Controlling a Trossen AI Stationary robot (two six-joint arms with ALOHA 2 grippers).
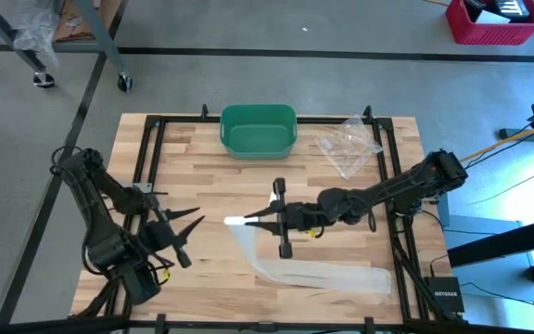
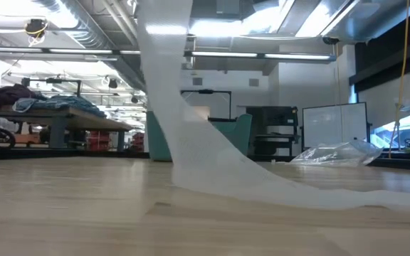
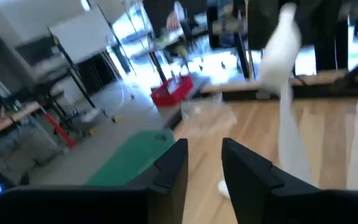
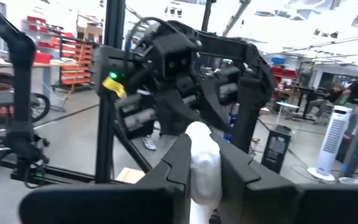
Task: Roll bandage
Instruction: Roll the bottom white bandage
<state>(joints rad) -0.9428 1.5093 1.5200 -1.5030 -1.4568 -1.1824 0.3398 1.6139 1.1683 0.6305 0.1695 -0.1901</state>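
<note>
Wooden table [image 1: 211, 186] | one bandage [image 1: 286, 271] | one green bin [image 1: 259, 130] | one plastic bag [image 1: 348, 145]

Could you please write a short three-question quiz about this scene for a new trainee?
1. True or false: the right gripper is shut on the bandage.
2. Which thing stands at the table's far edge: A) the green bin, B) a red cup, C) a metal bowl?
3. Fill in: the clear plastic bag lies beside the ____ bin.

Key
1. True: its fingers pinch the white end of the bandage, lifted off the wood.
2. A.
3. Green.
</note>
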